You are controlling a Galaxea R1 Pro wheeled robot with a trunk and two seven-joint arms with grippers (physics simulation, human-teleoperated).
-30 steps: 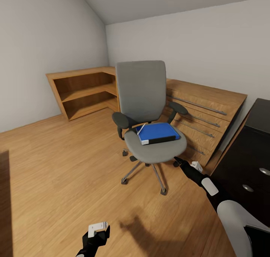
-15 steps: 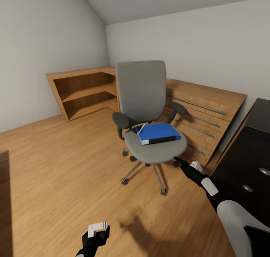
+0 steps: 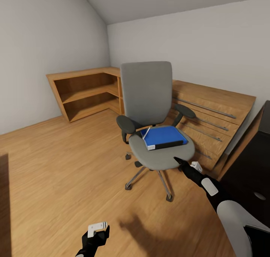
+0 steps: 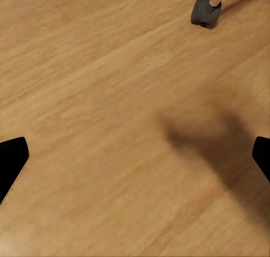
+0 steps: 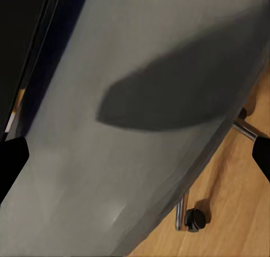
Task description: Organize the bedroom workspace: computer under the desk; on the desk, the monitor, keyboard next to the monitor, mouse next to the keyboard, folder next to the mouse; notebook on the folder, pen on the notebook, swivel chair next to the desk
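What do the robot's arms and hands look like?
The right arm has a rounded pale grey shell, then a slim black forearm with a white patch. The right gripper ends in thin black fingers with a small white block behind them. The left gripper is black with a white block on top. No cables show.
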